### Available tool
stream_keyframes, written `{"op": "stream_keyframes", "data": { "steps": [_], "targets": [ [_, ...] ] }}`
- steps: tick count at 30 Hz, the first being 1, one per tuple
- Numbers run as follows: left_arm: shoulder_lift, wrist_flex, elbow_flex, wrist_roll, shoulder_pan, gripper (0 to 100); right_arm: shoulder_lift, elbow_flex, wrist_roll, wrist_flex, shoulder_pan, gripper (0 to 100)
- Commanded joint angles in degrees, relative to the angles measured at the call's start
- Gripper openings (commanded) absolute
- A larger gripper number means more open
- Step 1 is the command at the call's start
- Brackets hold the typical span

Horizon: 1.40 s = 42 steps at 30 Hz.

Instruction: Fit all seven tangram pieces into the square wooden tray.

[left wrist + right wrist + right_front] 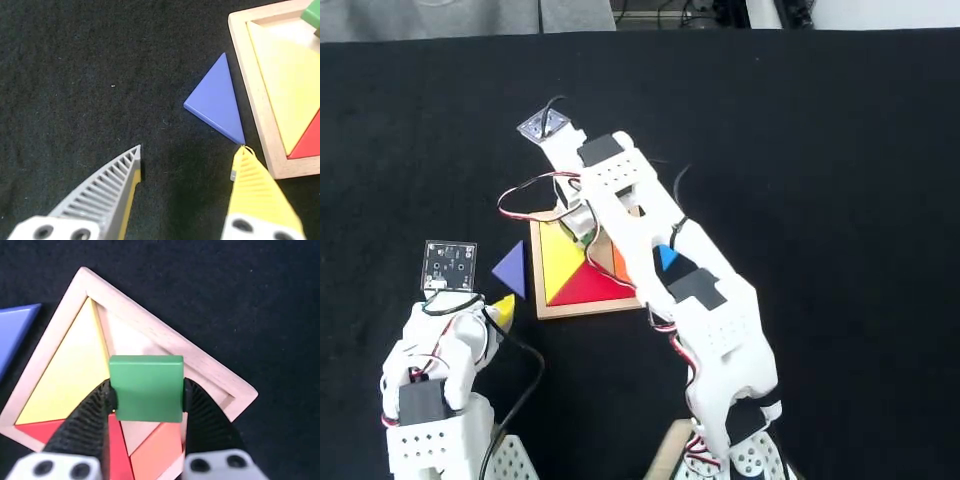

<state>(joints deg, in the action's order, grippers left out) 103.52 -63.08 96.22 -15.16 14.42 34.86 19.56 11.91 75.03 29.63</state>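
Observation:
The square wooden tray (548, 310) (200, 356) (250, 75) lies mid-table. A yellow triangle (70, 380) (290, 75), a red triangle (117, 452) and an orange piece (160, 445) lie in it, with bare wood between them. My right gripper (146, 397) (582, 230) is shut on a green square (146, 387), held just above the tray's bare middle. A blue-purple triangle (215, 100) (512, 268) lies on the cloth against the tray's left rim. My left gripper (189, 150) (500, 312) stands open just short of it, its yellow fingertip (243, 152) at the triangle's near corner.
The right arm (660, 260) stretches over the tray's right half and hides it from above. A small blue piece (665, 257) peeks out beside that arm. Black cloth covers the table, with open room at the left, right and far side.

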Motion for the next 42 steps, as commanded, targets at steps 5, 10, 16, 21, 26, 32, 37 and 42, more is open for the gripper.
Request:
{"op": "stream_keyframes", "data": {
  "steps": [5, 10, 16, 21, 26, 32, 37, 42],
  "targets": [
    [0.35, 0.88, 1.19, 0.26, 0.31, 29, -0.4, 0.4, -0.35, 0.62, -1.32, 2.3],
    [0.35, 0.88, 1.19, 0.26, 0.31, 29, -0.4, -0.48, -0.44, 0.62, -0.97, 2.3],
    [0.35, 0.88, 1.19, 0.26, 0.31, 29, -0.4, -1.89, -0.44, 0.62, -0.09, 11.4],
    [0.35, 0.88, 1.19, 0.26, 0.31, 29, -0.4, -1.89, -0.44, 0.62, -0.09, 13.1],
    [0.35, 0.88, 1.19, 0.26, 0.31, 29, -0.4, -1.89, -0.44, 0.62, -0.09, 13.3],
    [0.35, 0.97, 1.19, 0.26, 0.31, 29, -0.4, -1.98, -0.18, 1.49, 0.0, 13.6],
    [0.35, 0.97, 1.19, 0.26, 0.31, 29, -0.4, -1.98, -0.26, 1.49, 1.32, 13.6],
    [0.35, 0.97, 1.19, 0.26, 0.31, 29, -0.4, -1.98, -0.35, 1.49, 2.46, 24.4]
  ]
}}
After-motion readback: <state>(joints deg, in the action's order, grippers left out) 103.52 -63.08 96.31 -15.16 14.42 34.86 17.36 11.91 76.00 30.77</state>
